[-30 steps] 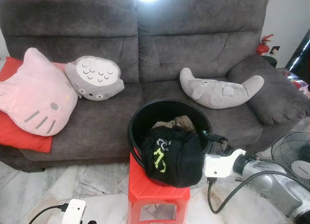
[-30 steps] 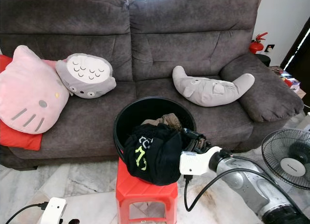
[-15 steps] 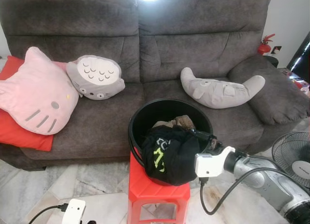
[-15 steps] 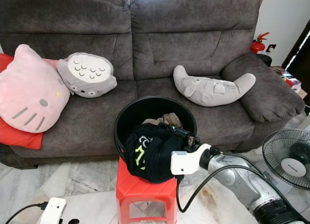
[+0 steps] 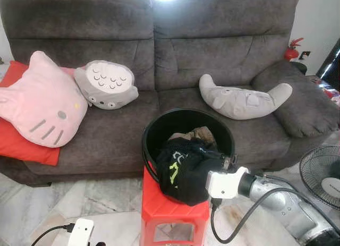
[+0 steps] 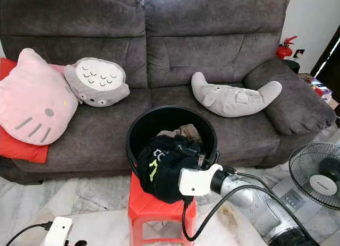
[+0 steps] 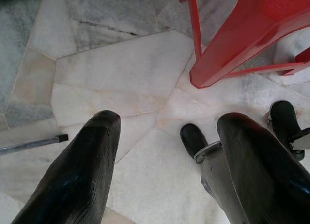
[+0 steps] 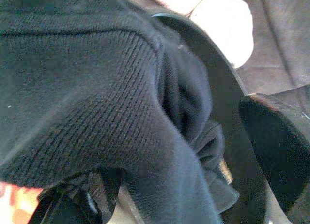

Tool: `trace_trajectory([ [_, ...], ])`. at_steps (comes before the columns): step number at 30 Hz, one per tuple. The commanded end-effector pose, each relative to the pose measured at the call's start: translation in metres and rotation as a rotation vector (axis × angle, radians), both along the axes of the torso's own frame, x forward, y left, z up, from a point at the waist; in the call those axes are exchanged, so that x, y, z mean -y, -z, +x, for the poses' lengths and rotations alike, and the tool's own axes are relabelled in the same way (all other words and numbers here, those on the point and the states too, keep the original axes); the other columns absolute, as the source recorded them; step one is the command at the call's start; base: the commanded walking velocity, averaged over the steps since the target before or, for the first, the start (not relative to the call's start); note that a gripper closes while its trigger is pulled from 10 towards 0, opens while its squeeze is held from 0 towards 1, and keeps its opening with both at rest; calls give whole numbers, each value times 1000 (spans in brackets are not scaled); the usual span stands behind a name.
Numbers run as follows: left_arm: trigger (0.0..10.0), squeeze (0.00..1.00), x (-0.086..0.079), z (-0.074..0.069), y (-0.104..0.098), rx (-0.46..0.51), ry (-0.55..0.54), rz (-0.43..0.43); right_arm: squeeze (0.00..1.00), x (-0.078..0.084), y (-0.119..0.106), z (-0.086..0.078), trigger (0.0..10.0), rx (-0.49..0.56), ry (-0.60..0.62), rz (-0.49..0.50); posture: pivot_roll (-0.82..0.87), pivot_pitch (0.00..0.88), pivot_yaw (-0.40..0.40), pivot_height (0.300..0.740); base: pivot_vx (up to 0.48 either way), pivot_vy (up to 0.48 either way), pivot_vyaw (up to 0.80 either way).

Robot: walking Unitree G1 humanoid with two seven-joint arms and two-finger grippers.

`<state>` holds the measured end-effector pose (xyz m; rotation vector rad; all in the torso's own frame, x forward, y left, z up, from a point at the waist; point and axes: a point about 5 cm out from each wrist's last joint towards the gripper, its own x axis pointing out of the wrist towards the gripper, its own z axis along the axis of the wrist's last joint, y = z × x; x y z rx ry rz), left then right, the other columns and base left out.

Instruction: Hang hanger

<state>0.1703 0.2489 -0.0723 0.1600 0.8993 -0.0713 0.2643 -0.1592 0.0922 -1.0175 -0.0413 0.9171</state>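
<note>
Right arm reaches in level from the right, its gripper point(image 6: 197, 160) buried in the black garment point(image 5: 183, 169) draped over the bucket's point(image 5: 159, 130) near rim; finger state cannot be told. No hanger is discernible. Left gripper point(image 7: 164, 161) hangs spread, empty, over bare floor point(image 7: 121, 79) beside the stool point(image 7: 242, 40).

Printed lettering on the black garment, and a brand label on the fan
</note>
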Motion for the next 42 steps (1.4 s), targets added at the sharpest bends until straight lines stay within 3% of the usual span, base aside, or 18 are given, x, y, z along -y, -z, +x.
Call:
trace_trajectory([
  [1, 10000, 0, -2, -3, 1, -10, -2, 6, 0, 4, -1, 0, 10000, -11, 21, -1, -253, 0, 11, 740, 0, 0, 0],
  [7, 10000, 0, -2, -4, 1, -11, 1, 7, 0, 15, -4, 9, 10000, 65, 165, 25, -251, 0, 10, 740, 0, 0, 0],
  [15, 10000, 0, -2, -3, 1, -11, 4, 8, 0, 12, -3, 5, 10000, 35, 134, 51, -254, 0, 12, 740, 0, 0, 0],
  [16, 10000, 0, -2, -3, 1, -11, 3, 8, 0, 11, -3, 5, 3725, 35, 132, 51, -254, 0, 12, 740, 0, 0, 0],
  [17, 10000, 0, -2, -3, 1, -11, 2, 8, 0, 10, -3, 5, 902, 38, 132, 49, -254, 0, 12, 740, 0, 0, 0],
  [18, 10000, 0, -2, -3, 1, -11, 2, 8, 0, 10, -3, 5, 902, 39, 133, 49, -254, 0, 12, 740, 0, 0, 0],
  [19, 10000, 0, -2, -3, 1, -12, 1, 8, 0, 9, -3, 6, 0, 41, 133, 48, -250, 0, 12, 740, 0, 0, 0],
  [42, 10000, 0, -2, -3, 1, -23, 10, 9, 0, 7, 3, 2, 0, 13, 124, 46, -249, 0, 12, 740, 0, 0, 0],
])
